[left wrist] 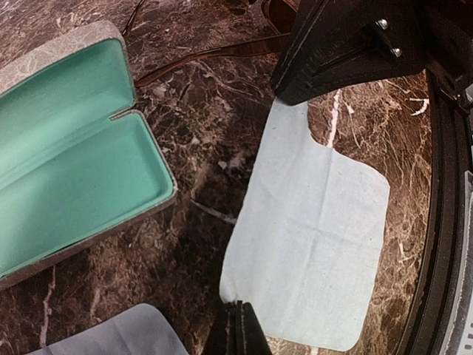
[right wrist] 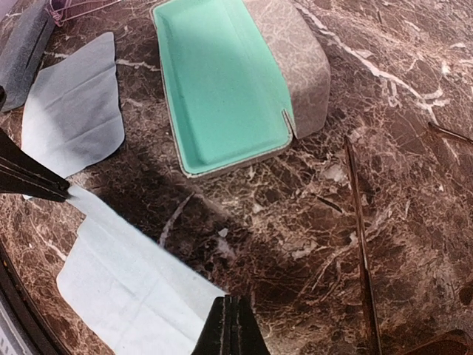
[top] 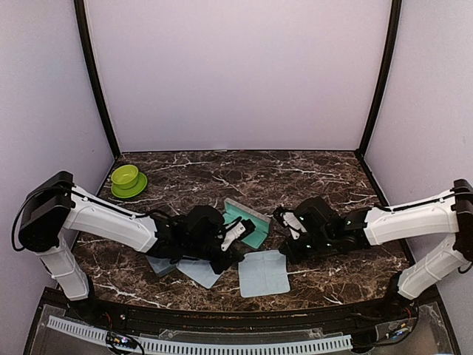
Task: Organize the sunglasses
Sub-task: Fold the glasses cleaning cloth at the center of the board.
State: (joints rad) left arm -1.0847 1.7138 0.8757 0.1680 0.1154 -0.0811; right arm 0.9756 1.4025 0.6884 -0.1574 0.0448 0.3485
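Pinching the cloth by the front edge of the counter, left gripper and right gripper were closed — a level, joint lift seemed best.

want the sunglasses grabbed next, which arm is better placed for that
Right. The sunglasses lie just beside the right tool, past the edge of the cloth. The left tool grips its far corner, farther off. Both are shut, so the right must open first.

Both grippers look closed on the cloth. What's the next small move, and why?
Probably lift both together slightly: the left gripper and right gripper each pinch a corner of the pale cloth, which lies flat beside the open, empty case.
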